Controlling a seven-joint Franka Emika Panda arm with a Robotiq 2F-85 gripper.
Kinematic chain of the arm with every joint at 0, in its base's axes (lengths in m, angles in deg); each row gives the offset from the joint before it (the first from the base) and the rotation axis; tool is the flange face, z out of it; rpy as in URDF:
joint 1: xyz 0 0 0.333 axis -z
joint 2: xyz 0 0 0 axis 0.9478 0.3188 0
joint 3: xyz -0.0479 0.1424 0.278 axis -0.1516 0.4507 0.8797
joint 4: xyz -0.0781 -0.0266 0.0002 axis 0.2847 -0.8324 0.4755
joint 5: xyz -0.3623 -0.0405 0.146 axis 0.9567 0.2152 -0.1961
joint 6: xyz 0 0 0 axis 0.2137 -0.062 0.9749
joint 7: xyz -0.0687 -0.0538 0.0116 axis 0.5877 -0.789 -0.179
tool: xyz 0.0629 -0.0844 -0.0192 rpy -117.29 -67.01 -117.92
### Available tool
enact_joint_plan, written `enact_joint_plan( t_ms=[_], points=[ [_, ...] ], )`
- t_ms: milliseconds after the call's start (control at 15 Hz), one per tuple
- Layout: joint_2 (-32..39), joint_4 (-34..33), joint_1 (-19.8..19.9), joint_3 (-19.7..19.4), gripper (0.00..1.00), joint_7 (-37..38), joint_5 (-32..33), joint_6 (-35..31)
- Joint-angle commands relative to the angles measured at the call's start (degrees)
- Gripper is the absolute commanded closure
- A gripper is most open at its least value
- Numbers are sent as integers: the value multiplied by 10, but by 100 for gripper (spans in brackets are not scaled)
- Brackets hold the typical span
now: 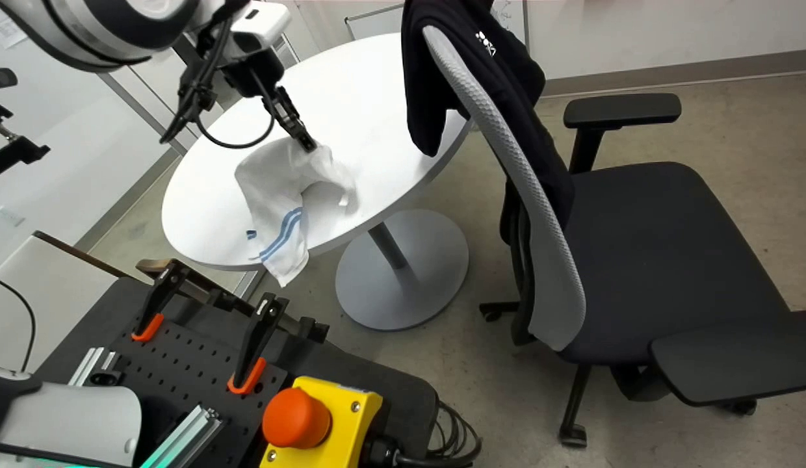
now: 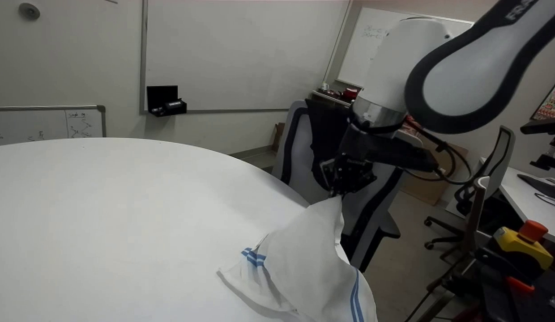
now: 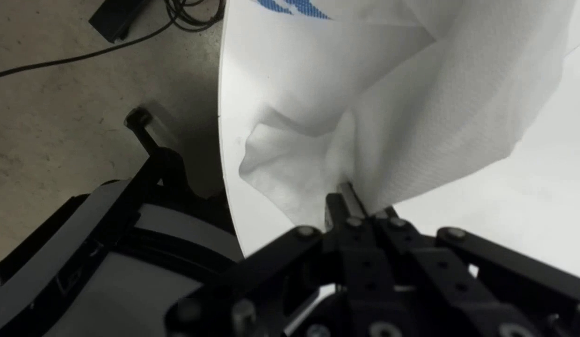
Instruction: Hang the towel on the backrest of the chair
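Beyond the rim of the white surface [image 1: 357,71], well apart from the hand [image 1: 305,144] in an exterior view, stands the backrest [image 1: 556,289] of the chair [image 1: 656,260], with a black garment [image 1: 507,97] draped on it. The towel [image 1: 273,179] hangs below the hand, its long axis slanting down and away from the chair; part of it seems to rest on the surface, and 1 striped end shows past the rim. The coming move, I judge, must lift it and carry it across that gap. In the wrist view the 2 fingers [image 3: 336,206] are nearly together, pinching a narrow fold of the towel.
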Motion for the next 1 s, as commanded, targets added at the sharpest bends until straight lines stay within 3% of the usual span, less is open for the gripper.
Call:
enact_joint_plan(
  t_ms=[0,267,467,533,733,933],
  points=[
    [-144,120,-42,-40,99,2,49,-34],
    [-276,185,-50,-88,99,89,223,-41],
    [-375,188,26,-49,99,170,366,-15],
    [-398,164,18,-51,99,187,383,8],
    [-508,184,48,-22,99,215,411,32],
    [-603,163,22,-20,99,213,384,106]
  ],
)
